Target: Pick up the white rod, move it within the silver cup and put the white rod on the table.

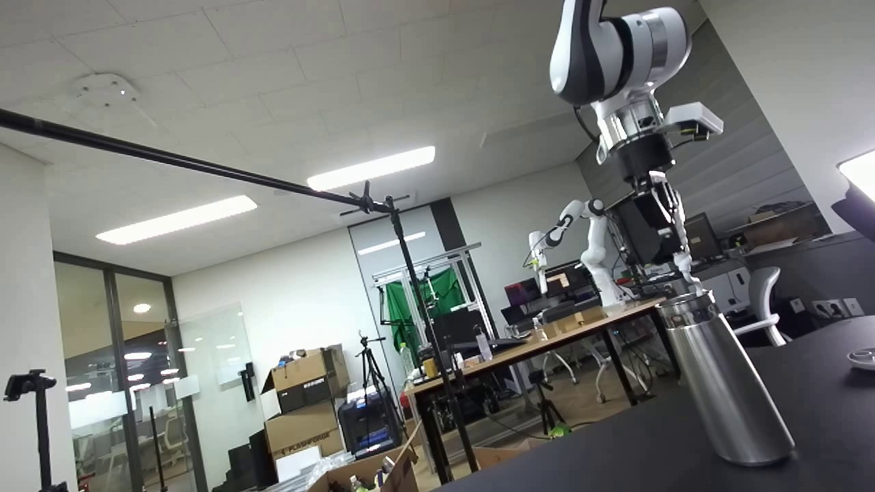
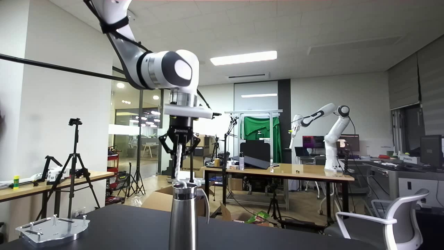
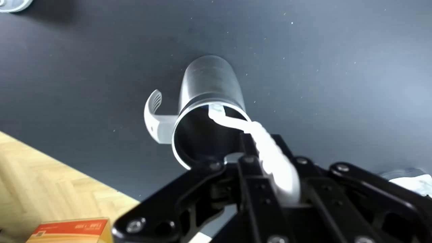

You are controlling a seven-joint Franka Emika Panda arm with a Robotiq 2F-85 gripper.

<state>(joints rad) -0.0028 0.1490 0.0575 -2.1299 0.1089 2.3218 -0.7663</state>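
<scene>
The silver cup (image 1: 731,389) stands upright on the black table, and it also shows in an exterior view (image 2: 184,222) and the wrist view (image 3: 212,77). Its mouth is open and a pale handle (image 3: 161,126) sticks out from its side. My gripper (image 3: 265,140) is above the cup, shut on the white rod (image 3: 270,152), which has a twisted shaft and a bent lower end. The gripper also shows in an exterior view (image 2: 182,172). The rod (image 2: 178,159) hangs upright, its bent end at the cup's mouth. How deep the tip reaches is unclear.
A silver plate with metal posts (image 2: 53,231) lies on the black table (image 2: 131,225). The table's edge shows in the wrist view beside wooden floor, with an orange box (image 3: 71,229) below. A white object (image 3: 413,184) lies at the right. A chair (image 2: 392,222) stands beyond the table.
</scene>
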